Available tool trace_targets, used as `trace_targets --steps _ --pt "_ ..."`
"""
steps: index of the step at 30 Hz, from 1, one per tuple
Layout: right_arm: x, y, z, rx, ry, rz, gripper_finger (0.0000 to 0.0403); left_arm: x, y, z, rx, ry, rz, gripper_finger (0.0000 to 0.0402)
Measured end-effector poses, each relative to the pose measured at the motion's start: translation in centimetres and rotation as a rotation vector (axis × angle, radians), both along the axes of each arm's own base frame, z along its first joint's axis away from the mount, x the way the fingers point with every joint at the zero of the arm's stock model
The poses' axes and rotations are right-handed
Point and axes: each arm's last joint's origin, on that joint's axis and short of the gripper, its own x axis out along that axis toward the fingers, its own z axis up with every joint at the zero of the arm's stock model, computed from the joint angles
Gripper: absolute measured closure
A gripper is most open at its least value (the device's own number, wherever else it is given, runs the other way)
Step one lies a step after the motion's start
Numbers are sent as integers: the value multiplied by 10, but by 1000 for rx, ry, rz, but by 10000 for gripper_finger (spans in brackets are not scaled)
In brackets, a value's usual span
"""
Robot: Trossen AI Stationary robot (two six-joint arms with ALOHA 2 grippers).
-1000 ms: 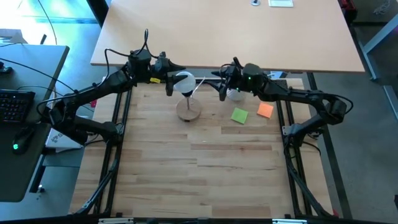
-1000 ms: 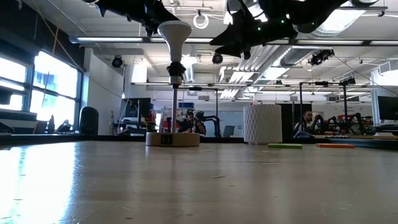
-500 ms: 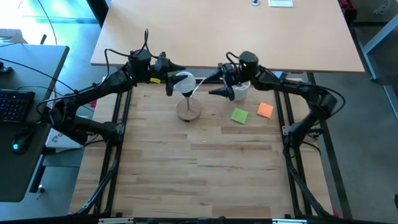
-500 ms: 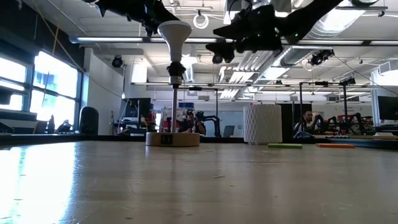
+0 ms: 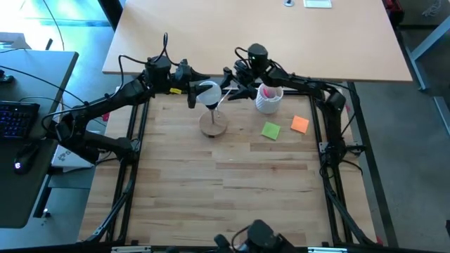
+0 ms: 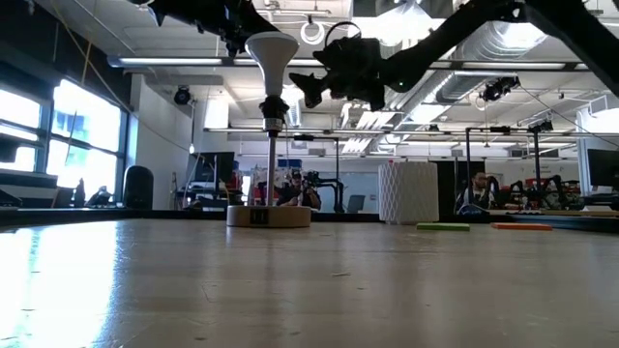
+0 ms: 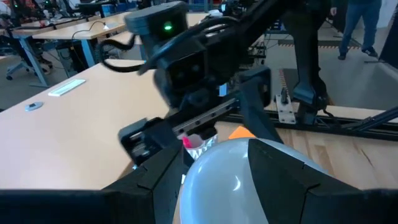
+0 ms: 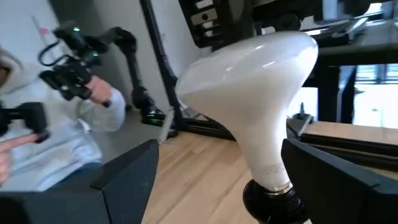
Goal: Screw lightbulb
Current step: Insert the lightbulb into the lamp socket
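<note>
The lightbulb (image 5: 207, 92) sits near the desk's far edge, pinched by the left gripper (image 5: 199, 88). The right gripper (image 5: 229, 83), fingers spread, hangs just beside it.

The right gripper (image 5: 229, 83) has its fingers spread beside the lightbulb (image 5: 208, 93) — clear gaps either side; the left gripper (image 5: 191, 87) blocks the far side.

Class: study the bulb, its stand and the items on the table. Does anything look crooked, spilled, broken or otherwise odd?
Nothing stands out. The lightbulb sits straight in the socket, above its wooden base. The left hand grips its globe; the right hand is open beside it. The white cup stands upright, and two sticky notes lie flat.
</note>
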Motion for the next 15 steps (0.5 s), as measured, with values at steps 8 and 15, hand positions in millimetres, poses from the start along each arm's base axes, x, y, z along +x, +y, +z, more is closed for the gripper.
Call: trace_targets --steps 8,15 --pt "28 -11 -7 61 40 127 66 0 0 0 0 0 0 227" --pt "51 -7 -17 8 -17 182 66 0 -1 0 -4 1 -10 227"
